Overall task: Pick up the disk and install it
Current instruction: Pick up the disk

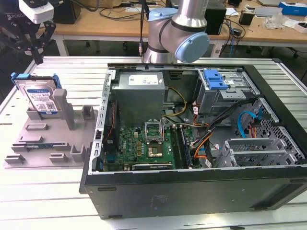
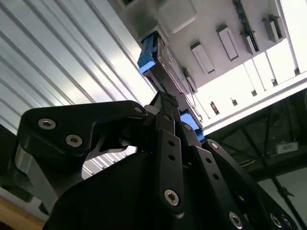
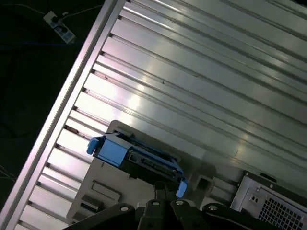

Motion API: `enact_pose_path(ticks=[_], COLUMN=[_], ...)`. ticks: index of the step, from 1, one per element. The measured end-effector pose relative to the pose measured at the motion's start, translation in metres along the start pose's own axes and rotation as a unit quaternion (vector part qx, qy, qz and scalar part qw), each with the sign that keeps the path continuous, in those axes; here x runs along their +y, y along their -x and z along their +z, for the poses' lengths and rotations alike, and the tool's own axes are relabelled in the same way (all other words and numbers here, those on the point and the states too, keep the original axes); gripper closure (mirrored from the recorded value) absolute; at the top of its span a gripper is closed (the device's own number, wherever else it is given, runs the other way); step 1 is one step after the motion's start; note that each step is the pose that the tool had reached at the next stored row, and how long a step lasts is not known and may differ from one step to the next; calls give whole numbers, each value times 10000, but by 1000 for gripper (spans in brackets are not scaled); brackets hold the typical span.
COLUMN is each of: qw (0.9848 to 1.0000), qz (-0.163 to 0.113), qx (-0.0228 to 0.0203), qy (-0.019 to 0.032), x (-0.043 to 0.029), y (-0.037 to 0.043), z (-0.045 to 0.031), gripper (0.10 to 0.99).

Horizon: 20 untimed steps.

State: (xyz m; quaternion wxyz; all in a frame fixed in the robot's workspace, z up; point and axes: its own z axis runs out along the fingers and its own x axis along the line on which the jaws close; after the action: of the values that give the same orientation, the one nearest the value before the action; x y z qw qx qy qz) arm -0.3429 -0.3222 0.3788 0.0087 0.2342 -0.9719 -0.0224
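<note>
The disk [image 1: 42,98], silver-grey with a white-and-blue label in a blue carrier frame, stands upright in a grey slotted holder [image 1: 48,139] at the exterior view's left. My gripper [image 1: 37,58] hangs above the disk's top edge, apart from it, its fingers drawn together and holding nothing. In both wrist views the disk [image 2: 168,72] [image 3: 144,160] lies just beyond the gripper [image 2: 165,103] [image 3: 165,189].
An open computer case [image 1: 192,182] lies on the ribbed metal table [image 1: 81,72] to the exterior view's right of the holder. Inside are a motherboard [image 1: 144,146], a power supply [image 1: 139,93], cables and a grey drive cage [image 1: 225,98] topped by a blue latch [image 1: 214,79].
</note>
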Motion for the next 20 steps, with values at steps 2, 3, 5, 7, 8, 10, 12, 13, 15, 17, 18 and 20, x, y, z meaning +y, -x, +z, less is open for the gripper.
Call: enact_pose_path(ticks=[2,3,5,7,8,10,12,13,15,17,18,20], qw=[9991,9986,9968,9934,9917,9892,9846,9818,9776,9731,9700,9642], qz=[-417,-531,-797,-1149,-1282,-1465,-1747,-1897,-2104,-2299,-2428,-2646], qx=[22,28,41,58,64,73,86,93,106,121,130,146], qy=[-1,-2,-4,-6,-7,-9,-10,-11,-16,-24,-29,-37], x=[-1,-1,-1,0,0,0,0,0,0,0,0,0], y=[0,0,0,0,0,0,0,0,0,0,0,0], z=[1,1,1,2,2,2,2,3,3,2,3,2], gripper=[980,980,980,918,851,792,671,604,604,604,604,604])
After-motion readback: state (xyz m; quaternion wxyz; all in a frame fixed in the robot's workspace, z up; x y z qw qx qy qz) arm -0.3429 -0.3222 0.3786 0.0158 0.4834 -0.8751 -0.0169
